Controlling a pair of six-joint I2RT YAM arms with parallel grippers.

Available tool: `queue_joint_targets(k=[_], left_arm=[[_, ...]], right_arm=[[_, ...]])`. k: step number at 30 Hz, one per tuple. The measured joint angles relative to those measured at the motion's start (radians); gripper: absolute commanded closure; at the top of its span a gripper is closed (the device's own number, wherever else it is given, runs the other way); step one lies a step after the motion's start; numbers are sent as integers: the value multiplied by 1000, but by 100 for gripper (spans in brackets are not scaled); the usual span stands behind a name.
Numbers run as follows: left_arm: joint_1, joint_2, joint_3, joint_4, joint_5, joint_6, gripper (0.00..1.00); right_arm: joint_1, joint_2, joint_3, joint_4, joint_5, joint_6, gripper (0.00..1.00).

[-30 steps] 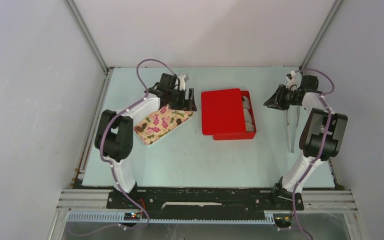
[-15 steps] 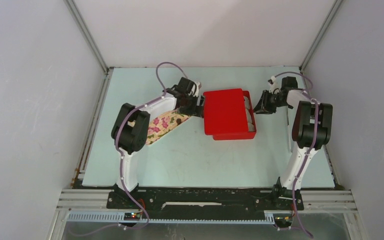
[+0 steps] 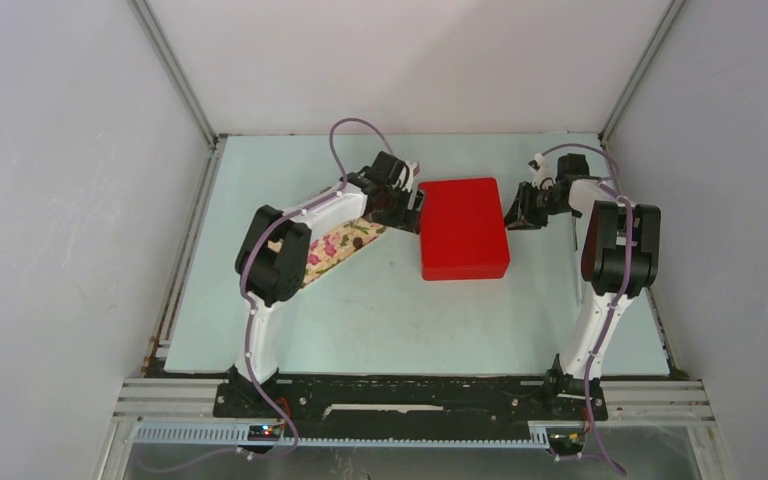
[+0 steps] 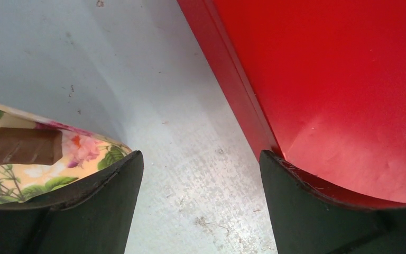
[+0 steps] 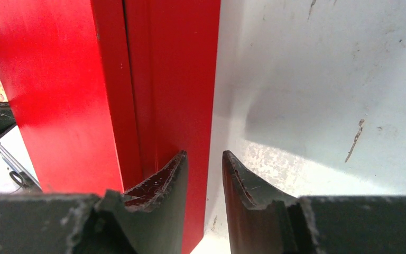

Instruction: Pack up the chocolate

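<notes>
One brown chocolate [image 4: 25, 146] lies on the flower-print tray [image 3: 335, 245], seen beside my left finger in the left wrist view. The red box [image 3: 465, 228] sits mid-table with its red lid [image 4: 338, 79] fully over it, hiding whatever is inside. My left gripper [image 3: 407, 203] is at the box's left edge, jaws wide open [image 4: 201, 159] over bare table, one finger by the tray and the other against the lid. My right gripper [image 3: 513, 213] is at the box's right edge, its jaws a narrow gap apart [image 5: 204, 154], holding nothing.
The tray lies tilted under the left arm, left of the box. The enclosure's grey walls stand on three sides. Pale table [image 3: 380, 310] stretches in front of the box toward the arm bases.
The red lid has slid right and now covers the box, hiding the white cups. My left gripper followed it rightward. My right gripper came in to the box's right edge.
</notes>
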Motion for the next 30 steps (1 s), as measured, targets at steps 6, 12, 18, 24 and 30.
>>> queue_joint_targets(k=[6, 12, 18, 24, 30], left_arm=[[-10, 22, 5, -14, -4, 7, 15], [-13, 29, 7, -23, -4, 8, 14], [-22, 46, 32, -45, -19, 15, 12], [-23, 34, 9, -47, -34, 17, 11], [31, -56, -61, -49, -35, 16, 15]], right_arm=[[0, 0, 0, -7, -2, -8, 66], [-3, 0, 0, -11, -2, -10, 65], [-21, 0, 0, -24, 5, -8, 62], [-103, -9, -7, -51, -9, -2, 58], [-177, -106, -28, -55, -27, -13, 65]])
